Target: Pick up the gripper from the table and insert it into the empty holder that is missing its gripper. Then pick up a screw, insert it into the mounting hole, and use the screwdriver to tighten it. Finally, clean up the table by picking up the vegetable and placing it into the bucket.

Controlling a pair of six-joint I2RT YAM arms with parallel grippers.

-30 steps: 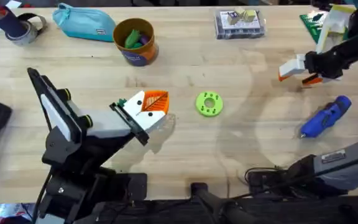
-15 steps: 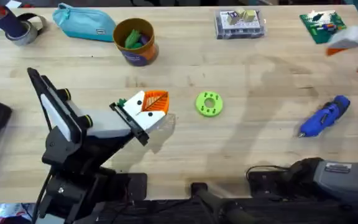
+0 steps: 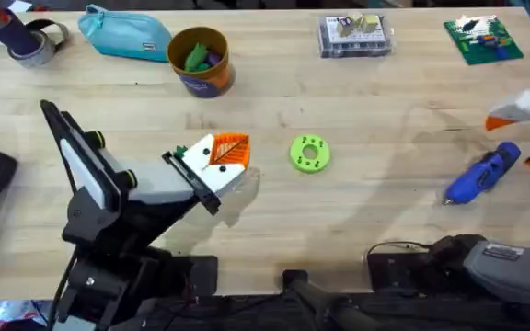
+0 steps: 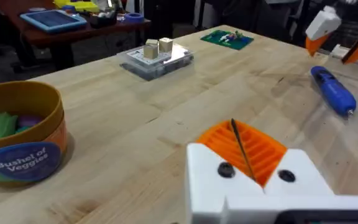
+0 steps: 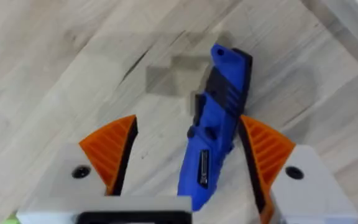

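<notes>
Seemingly mid-task: nearest, wedge (image 3: 224, 152) seated at holder (image 3: 90, 175) tip, left tool (image 4: 241, 146) pressed together; farther, right tool (image 5: 188, 149) spread astride screwdriver (image 3: 481, 173) lying on bench (image 3: 366, 211), tightening judged pending; farthest, greens (image 3: 194, 57) already in bucket (image 3: 205, 85).

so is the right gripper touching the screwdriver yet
Apart. In the right wrist view the open right gripper straddles the screwdriver, with wood visible between it and each orange pad.
</notes>
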